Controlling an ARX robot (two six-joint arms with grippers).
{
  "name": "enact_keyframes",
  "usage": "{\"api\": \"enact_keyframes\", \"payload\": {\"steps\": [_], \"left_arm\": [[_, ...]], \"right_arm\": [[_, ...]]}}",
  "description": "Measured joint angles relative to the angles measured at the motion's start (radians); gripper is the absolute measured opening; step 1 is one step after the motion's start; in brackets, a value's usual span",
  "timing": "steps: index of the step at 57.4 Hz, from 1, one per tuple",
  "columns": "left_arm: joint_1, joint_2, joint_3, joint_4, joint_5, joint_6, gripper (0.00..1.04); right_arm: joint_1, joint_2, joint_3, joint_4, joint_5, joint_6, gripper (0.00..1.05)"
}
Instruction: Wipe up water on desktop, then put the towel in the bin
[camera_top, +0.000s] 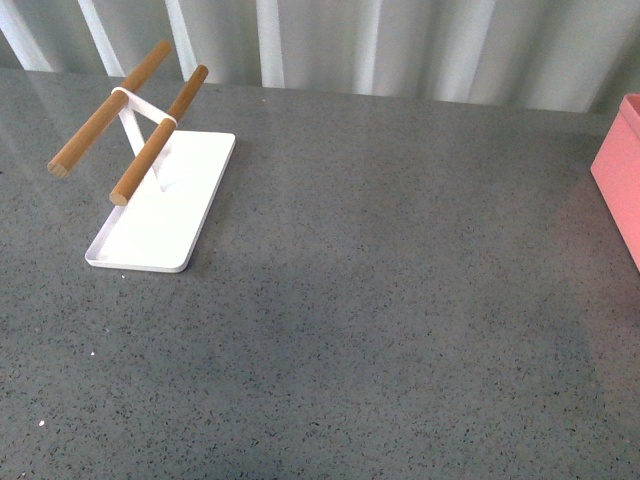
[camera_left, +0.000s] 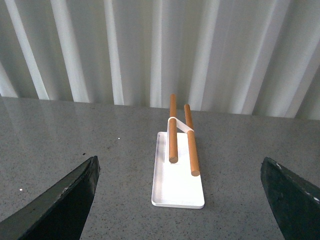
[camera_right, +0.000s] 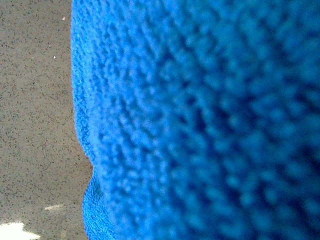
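Firstly, left pincer (camera_left: 179, 165): spread wide, two dark fingers (camera_left: 60, 205) at opposite lower corners of the left wrist view, nothing between them, held above the table (camera_top: 400, 330).

Right pincer: not visible in any view, so I cannot tell whether it is spread or pinching anything.

Right wrist view: almost filled by the towel (camera_right: 200, 120). Royal-blue fluffy pile, very close to the lens and blurred. One edge curves along a strip of speckled grey table. A small bright patch sits at one corner of the picture; I cannot identify it. Cannot tell whether the towel rests on the table or hangs above it.

Cross-check of views:
- Towel: right wrist view only.
- Bin (camera_top: 620, 170): front view only. Salmon-pink, cut off by the picture's right edge, standing on the table at far right.
- Neither arm shows in the front view.

Surroundings:
- Ahead of the left pincer a white tray (camera_left: 177, 192) lies flat on the table.
- Two wooden rods (camera_left: 173, 140) lie side by side on a white bracket (camera_left: 181, 124), raised above the tray.
- In the front view the same tray sits far left, well apart from the bin, with bare table between them.
- A ribbed white wall (camera_top: 400, 40) runs behind the table's far edge.
- Faint pale reflections lie on the glossy table top.
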Motion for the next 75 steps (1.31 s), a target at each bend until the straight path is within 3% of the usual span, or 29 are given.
{"api": "enact_keyframes", "payload": {"steps": [27,36,44,55,75], "left_arm": [[0.0,0.0,0.0,0.0,0.0,0.0,0.98],[0.0,0.0,0.0,0.0,0.0,0.0,0.98],[0.0,0.0,0.0,0.0,0.0,0.0,0.98],[0.0,0.0,0.0,0.0,0.0,0.0,0.98],[0.0,0.0,0.0,0.0,0.0,0.0,0.98]], "right_arm": [[-0.01,0.0,0.0,0.026,-0.004,-0.017,0.04],[-0.01,0.0,0.0,0.027,-0.015,-0.025,0.36],[-0.01,0.0,0.0,0.027,-0.015,-0.025,0.57],[-0.01,0.0,0.0,0.027,-0.014,-0.024,0.99],[-0.01,0.0,0.0,0.027,-0.015,-0.028,0.98]]}}
